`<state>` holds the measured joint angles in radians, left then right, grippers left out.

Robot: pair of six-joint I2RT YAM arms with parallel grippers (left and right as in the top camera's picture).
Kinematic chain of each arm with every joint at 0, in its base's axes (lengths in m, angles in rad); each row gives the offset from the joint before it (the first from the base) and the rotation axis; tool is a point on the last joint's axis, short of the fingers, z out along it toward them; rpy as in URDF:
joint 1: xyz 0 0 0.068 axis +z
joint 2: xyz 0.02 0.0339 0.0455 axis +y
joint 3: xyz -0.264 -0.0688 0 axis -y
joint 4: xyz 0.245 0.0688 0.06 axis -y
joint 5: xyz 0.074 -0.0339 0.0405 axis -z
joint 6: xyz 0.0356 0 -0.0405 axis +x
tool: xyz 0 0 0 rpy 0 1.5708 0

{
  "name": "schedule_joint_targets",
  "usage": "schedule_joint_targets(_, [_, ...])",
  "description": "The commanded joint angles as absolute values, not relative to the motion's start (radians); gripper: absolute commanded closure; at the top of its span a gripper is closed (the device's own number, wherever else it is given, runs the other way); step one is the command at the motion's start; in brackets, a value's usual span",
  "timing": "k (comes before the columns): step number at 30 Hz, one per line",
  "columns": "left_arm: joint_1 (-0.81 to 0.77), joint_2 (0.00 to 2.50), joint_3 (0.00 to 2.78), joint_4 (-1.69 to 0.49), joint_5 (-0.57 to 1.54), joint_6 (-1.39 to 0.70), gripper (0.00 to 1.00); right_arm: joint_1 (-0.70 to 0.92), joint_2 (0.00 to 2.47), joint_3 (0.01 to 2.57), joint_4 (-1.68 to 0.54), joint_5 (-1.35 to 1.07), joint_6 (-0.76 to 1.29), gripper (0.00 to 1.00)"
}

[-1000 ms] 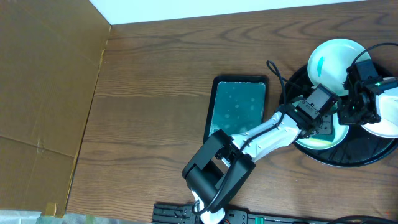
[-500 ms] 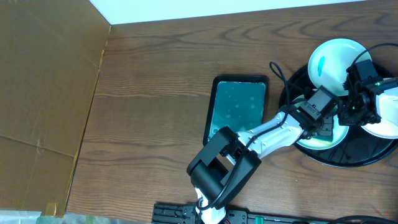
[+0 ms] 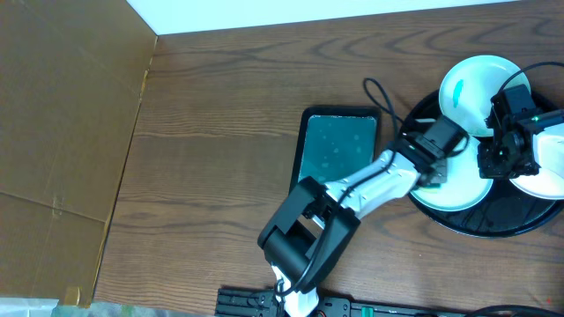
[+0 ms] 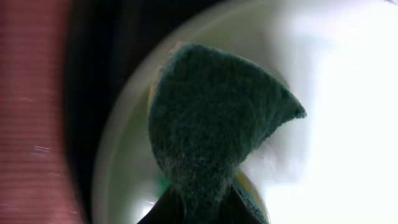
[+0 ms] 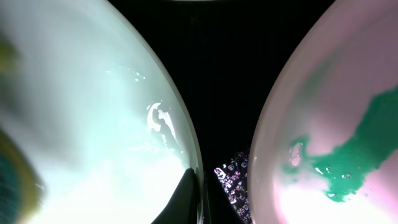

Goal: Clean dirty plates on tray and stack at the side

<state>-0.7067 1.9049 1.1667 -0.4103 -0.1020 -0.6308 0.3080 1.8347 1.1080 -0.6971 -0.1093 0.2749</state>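
Observation:
The black round tray (image 3: 502, 220) at the right holds three white plates. My left gripper (image 3: 434, 174) is shut on a green sponge (image 4: 217, 124) and holds it over the near plate (image 3: 463, 195), close to that plate's left rim. My right gripper (image 5: 194, 202) is shut on the same plate's (image 5: 81, 124) right rim. The plate beside it (image 5: 336, 124) carries a turquoise smear, and so does the far plate (image 3: 476, 84). The right plate (image 3: 551, 180) is partly hidden by the right arm.
A rectangular dark teal tray (image 3: 335, 154) lies just left of the round tray, under the left arm. A black cable (image 3: 388, 99) loops between the two. Brown cardboard (image 3: 62, 132) covers the left side. Bare wood lies between it and the teal tray.
My left gripper has shut on the sponge and shifted left across the near plate towards its left rim. The right gripper has stayed on the plate's rim.

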Motion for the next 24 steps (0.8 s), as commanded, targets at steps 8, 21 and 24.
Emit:
schedule_joint_targets(8, [-0.599,1.831,1.164,-0.432,-0.244,-0.596,0.88,0.316,1.839,1.116,-0.706,-0.11,0.272,0.99])
schedule_joint_targets(21, [-0.61,1.819,1.163,-0.284,0.319,-0.601,0.88,0.316,1.839,1.116,-0.706,-0.109,0.272,0.99])
schedule_joint_targets(24, [-0.612,1.837,1.163,-0.294,0.323,-0.6,0.88,0.316,1.839,1.116,-0.705,-0.11,0.272,0.99])
